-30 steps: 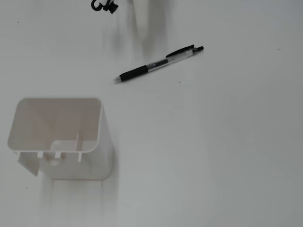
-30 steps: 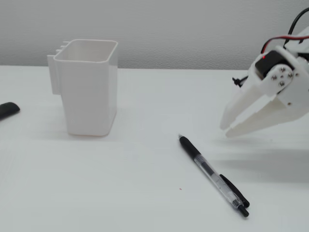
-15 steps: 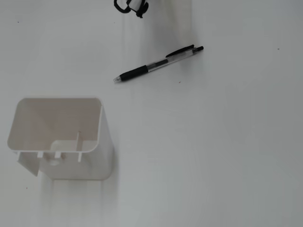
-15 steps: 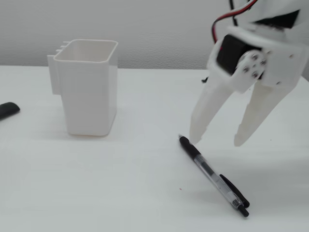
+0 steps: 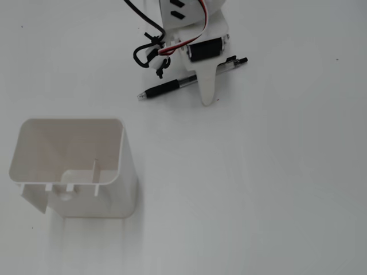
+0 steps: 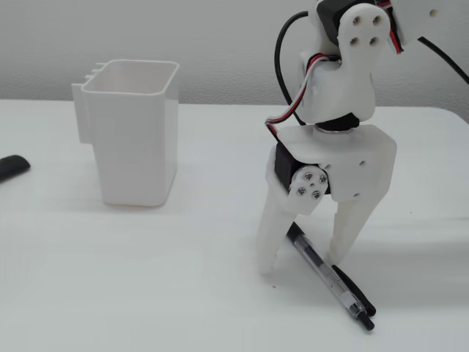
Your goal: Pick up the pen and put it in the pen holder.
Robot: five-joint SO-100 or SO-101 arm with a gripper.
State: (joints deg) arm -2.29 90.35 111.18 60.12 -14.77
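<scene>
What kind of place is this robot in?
Probably a desk or hobby workbench: a plain white table, a white pen holder and a pen lying between the open gripper fingers.

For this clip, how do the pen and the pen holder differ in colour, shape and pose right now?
The pen is dark and clear-barrelled; the pen holder is plain white. The pen is thin and long; the pen holder is a wide open-topped box. The pen lies flat, between the fingers of the gripper; the pen holder stands upright, apart from the arm. Both rest on the white table.
</scene>
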